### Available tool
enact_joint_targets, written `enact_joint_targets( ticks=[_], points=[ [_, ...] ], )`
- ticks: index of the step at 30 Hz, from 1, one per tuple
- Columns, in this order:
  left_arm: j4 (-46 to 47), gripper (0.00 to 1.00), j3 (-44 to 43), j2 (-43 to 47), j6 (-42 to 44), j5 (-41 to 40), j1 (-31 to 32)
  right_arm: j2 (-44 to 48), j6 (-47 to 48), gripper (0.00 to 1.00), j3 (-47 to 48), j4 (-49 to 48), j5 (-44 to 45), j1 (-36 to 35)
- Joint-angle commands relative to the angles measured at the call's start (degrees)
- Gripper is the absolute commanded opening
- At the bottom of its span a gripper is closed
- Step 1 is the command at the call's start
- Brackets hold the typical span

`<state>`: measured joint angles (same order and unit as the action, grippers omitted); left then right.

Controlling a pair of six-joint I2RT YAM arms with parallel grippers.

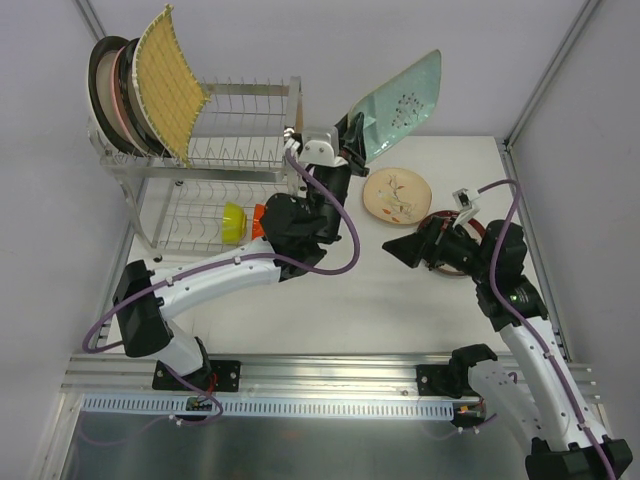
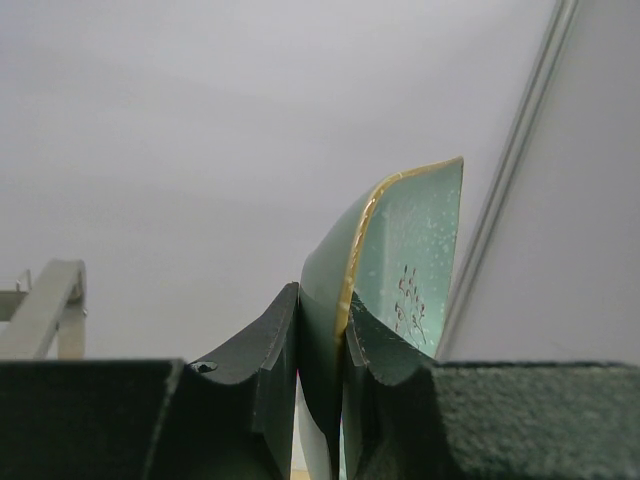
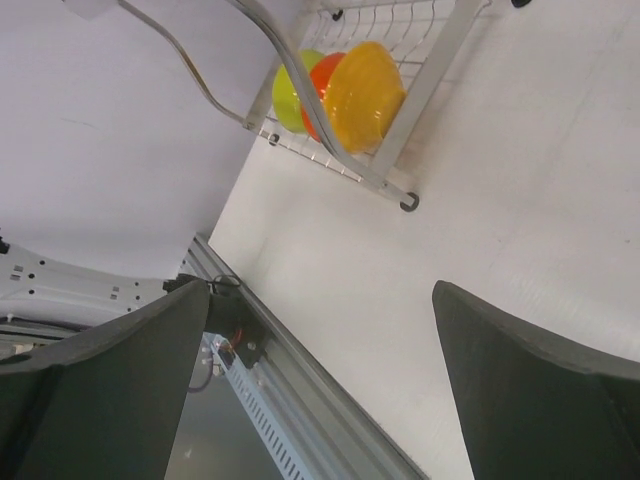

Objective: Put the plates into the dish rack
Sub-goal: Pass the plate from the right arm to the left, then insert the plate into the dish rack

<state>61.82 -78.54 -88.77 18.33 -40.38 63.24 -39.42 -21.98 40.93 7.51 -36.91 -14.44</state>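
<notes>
**Teal dish aloft beside the rack, right fingers spread**

Nearest the arm bases, the right fingers [image 1: 408,246] hover well above the white bench [image 1: 400,310], right of centre. They are spread wide with nothing between them. The right wrist view looks past them across bare bench to the rack's lower corner.

Just behind them a red-rimmed plate [image 1: 478,229] lies flat, mostly hidden under the right arm. Just beyond it and to the left, a beige floral plate [image 1: 397,195] lies flat on the bench.

Farther back, the left fingers [image 1: 353,135] pinch the lower edge of the pale teal dish [image 1: 400,105]. The dish is held up in the air on edge, off the right end of the dish rack [image 1: 240,150] and clear of its prongs.

The rack stands at the far left. At the left end of its upper tier, several round plates [image 1: 112,95] stand on edge with the yellow woven square [image 1: 170,85] leaning against them. Small bowls [image 1: 240,221] sit on the lower tier.
</notes>
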Motion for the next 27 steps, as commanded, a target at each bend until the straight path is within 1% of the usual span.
enact_joint_targets(
  ticks=[1, 5, 9, 14, 19, 24, 27],
  points=[
    [9.98, 0.0, -7.31, 2.02, 6.53, 4.08, -2.06, 0.13, 5.27, 0.99, 3.19, 3.47, -0.1, -0.59],
    [9.63, 0.0, -9.26, 3.25, 11.28, 3.29, -4.61, -0.39, 6.95, 0.99, 3.63, 4.97, 1.31, -1.12],
    [9.72, 0.0, -8.56, 6.15, 15.67, 2.15, -7.78, -1.18, 8.53, 0.99, 4.16, 6.38, 2.62, -1.91],
    [9.89, 0.0, -3.47, 13.18, 18.23, 1.97, -11.56, -1.89, 10.72, 0.99, 4.42, 8.13, 4.56, -3.23],
    [11.91, 0.0, 1.19, 19.85, 24.03, 2.68, -14.02, -2.5, 12.04, 0.99, 4.25, 9.19, 5.97, -4.46],
    [14.38, 0.0, 4.44, 23.82, 30.09, 2.24, -15.87, -2.59, 13.27, 0.99, 3.81, 9.98, 7.11, -5.6],
    [14.82, 0.0, 6.47, 26.28, 31.41, 1.45, -17.62, -2.51, 14.06, 1.0, 3.98, 10.86, 7.99, -6.22]
  ],
)
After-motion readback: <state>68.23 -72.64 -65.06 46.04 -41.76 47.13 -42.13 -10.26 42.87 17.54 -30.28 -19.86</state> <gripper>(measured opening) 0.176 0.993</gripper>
